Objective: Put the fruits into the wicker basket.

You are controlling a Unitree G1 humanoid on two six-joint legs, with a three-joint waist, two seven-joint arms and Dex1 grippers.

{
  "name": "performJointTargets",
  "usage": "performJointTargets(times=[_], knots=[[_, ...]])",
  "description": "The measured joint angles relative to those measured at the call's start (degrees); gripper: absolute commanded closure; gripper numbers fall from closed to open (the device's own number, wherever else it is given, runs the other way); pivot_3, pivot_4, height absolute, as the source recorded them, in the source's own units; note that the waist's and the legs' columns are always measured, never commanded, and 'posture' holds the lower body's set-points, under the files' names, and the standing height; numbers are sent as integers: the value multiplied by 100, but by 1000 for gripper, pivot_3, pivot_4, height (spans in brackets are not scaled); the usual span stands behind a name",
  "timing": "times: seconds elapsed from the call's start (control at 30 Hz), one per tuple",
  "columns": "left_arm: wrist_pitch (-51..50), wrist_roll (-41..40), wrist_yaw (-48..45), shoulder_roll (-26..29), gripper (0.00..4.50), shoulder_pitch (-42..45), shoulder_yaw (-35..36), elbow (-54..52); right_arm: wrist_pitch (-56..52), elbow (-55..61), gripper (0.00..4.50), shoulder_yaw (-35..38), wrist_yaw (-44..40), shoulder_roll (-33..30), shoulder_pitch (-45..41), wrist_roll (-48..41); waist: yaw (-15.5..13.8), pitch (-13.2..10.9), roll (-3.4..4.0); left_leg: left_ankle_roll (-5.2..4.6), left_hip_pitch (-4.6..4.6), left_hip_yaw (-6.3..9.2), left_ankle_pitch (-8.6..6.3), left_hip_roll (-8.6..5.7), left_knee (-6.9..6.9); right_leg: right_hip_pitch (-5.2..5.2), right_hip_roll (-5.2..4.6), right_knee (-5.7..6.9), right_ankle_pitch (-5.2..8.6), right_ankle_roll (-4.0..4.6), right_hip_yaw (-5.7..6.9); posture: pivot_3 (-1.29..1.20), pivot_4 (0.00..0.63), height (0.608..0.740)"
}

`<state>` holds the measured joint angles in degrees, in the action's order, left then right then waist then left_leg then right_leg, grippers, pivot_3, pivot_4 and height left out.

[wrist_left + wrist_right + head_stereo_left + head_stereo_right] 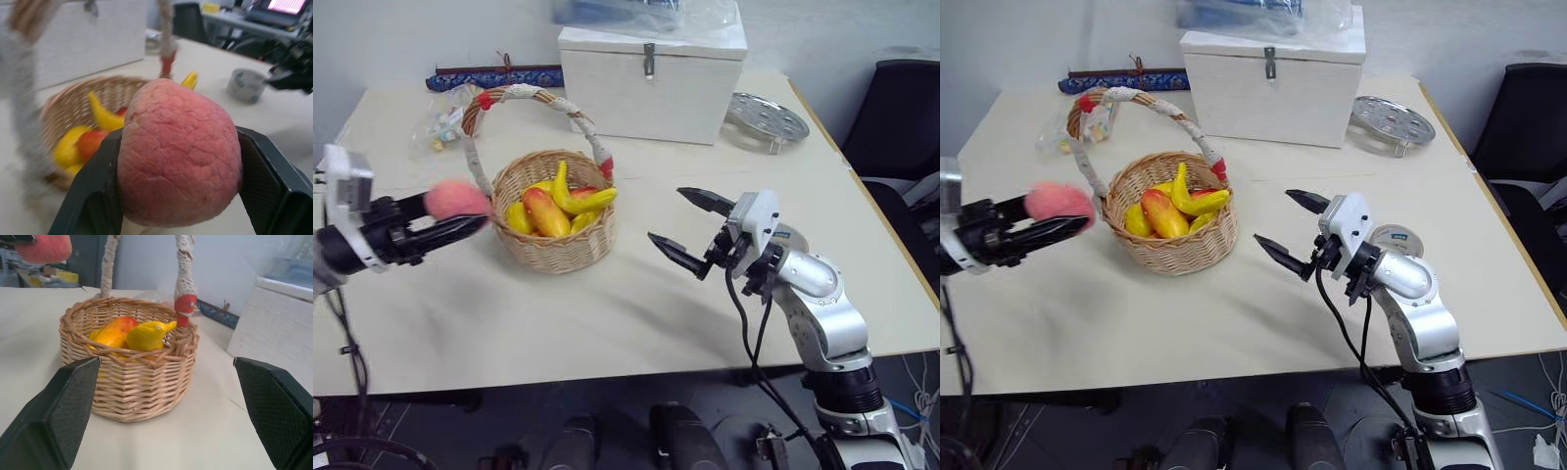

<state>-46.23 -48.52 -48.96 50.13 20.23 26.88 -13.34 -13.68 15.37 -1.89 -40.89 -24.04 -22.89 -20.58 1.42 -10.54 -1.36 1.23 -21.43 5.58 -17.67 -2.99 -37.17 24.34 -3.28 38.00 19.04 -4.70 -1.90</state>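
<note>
- Left end effector has its two black fingers clamped on the pink-red peach, carried in the air just beside the wicker basket, at the rim's left side.
- Left wrist view gives what the head views can't: the peach's cracked, rough skin, pinched on both flanks, plus a roll of tape on the counter beyond.
- Right end effector hangs spread wide, holding nothing, aimed at the basket from the right.
- Right wrist view peers over the rim: the banana lies inside against yellow-and-red fruits.
- Pale counter carries a white box, a round metal rack, a small clear bag.
- Dark chair stands off the right edge.
</note>
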Motion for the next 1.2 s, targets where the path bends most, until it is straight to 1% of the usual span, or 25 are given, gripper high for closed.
performJointTargets(times=[0.1, 0.13, 0.17, 0.23, 0.3, 0.37, 0.43, 0.5, 0.53, 0.57, 0.77, 0.83, 0.87, 1.0, 1.07, 1.13, 1.2], knots=[[-213, 82, 649, -425, 1866, 221, -600, -246, -146, -1, 0, -26, 149, 3, -8, 49, 7, 0, 0, 9, 4, 0, 5, 0, 0, 0, 5, 2, 0, 0, 0, 0, 150, 740], [-220, 187, 798, -517, 1866, 271, -781, -229, -150, -1, 0, -28, 170, 3, -3, 62, 32, 0, 0, 7, 2, 18, 8, -15, 11, -9, 1, 3, 0, 0, 15, 0, 150, 740], [-206, 352, 967, -608, 1866, 359, -974, -175, -155, -3, 0, -30, 181, 5, -3, 94, 76, -1, 1, 1, 0, 53, 25, -36, 24, -21, -17, 19, 0, 0, 59, 0, 150, 740], [-103, 682, 1174, -654, 1866, 476, -1232, -76, -164, -3, 0, -41, 191, 42, -13, 96, 143, -4, 7, 16, -6, 120, 43, -50, 22, -47, -31, -3, 1, 0, 145, 0, 150, 740], [47, 977, 1278, -672, 1866, 548, -1391, 92, -171, -2, 0, -48, 218, 79, -39, 96, 140, -7, 11, 26, -2, 140, 47, -45, 12, -58, -29, -37, 1, 1, 138, 0, 150, 740], [196, 1200, 1321, -736, 1866, 595, -1525, 221, -177, -3, 0, -47, 242, 83, -41, 97, 83, -8, 14, 27, -1, 136, 46, -44, 12, -58, -29, -39, 1, 2, 133, 0, 150, 740], [285, 1310, 1328, -811, 1156, 639, -1570, 321, -177, -3, 0, -48, 241, 83, -40, 98, 20, -8, 14, 28, -1, 134, 46, -42, 11, -57, -28, -39, 1, 2, 130, 0, 150, 740], [344, 1355, 1315, -858, 665, 665, -1573, 356, -176, -3, 0, -53, 240, 83, -39, 98, 0, -8, 14, 28, -1, 133, 45, -43, 10, -58, -29, -40, 1, 2, 127, 0, 150, 740], [371, 1393, 1309, -865, 260, 682, -1576, 402, -175, -3, 0, -53, 240, 83, -35, 100, -5, -8, 14, 28, -1, 132, 45, -43, 10, -58, -29, -40, 1, 2, 126, 0, 150, 740], [384, 1419, 1308, -868, 10, 696, -1576, 454, -174, -3, 0, -59, 240, 83, -30, 101, -11, -8, 14, 28, -1, 132, 45, -43, 9, -58, -30, -40, 1, 2, 126, 0, 150, 740], [424, 1503, 1253, -915, 10, 741, -1561, 508, -136, -3, 0, -126, 229, 83, -14, 129, -14, -8, 14, 27, -1, 132, 45, -43, 10, -58, -29, -39, 1, 2, 126, 0, 150, 740], [500, 1414, 1059, -842, 10, 684, -1392, 453, -129, -5, 0, -138, 211, 88, -12, 123, 17, -8, 14, 29, -1, 127, 44, -38, 13, -55, -25, -39, 1, 2, 122, 0, 150, 740], [621, 1326, 894, -755, 10, 586, -1197, 393, -127, -5, 0, -137, 189, 89, -15, 104, 37, -8, 14, 31, 0, 120, 43, -33, 17, -49, -21, -38, 1, 2, 114, 0, 150, 740], [1158, 1193, 225, -249, 10, -69, -206, 270, -150, -25, 0, -30, -34, 58, -39, -153, 56, -13, 21, 34, 8, 105, 40, -27, 26, -38, -15, -32, 2, 5, 91, 0, 150, 740], [1381, 1121, -83, -159, 10, -446, 306, 293, -167, -102, 0, 43, -230, -58, -119, -302, 18, -15, 25, 29, 10, 100, 37, -28, 22, -42, -17, -35, 2, 6, 87, 0, 150, 740], [1460, 1006, -430, -57, 10, -921, 772, 320, -176, -357, 0, 121, -501, -174, -383, -449, 12, -18, 30, 16, 15, 94, 30, -29, 15, -53, -18, -41, -1, 11, 82, 0, 150, 740], [1299, 775, -881, 118, 10, -1615, 1226, 280, -168, -916, 0, 119, -1033, -324, -991, -589, 31, -20, 34, -1, 28, 79, 20, -28, 15, -61, -18, -48, -4, 15, 70, 0, 150, 740]])
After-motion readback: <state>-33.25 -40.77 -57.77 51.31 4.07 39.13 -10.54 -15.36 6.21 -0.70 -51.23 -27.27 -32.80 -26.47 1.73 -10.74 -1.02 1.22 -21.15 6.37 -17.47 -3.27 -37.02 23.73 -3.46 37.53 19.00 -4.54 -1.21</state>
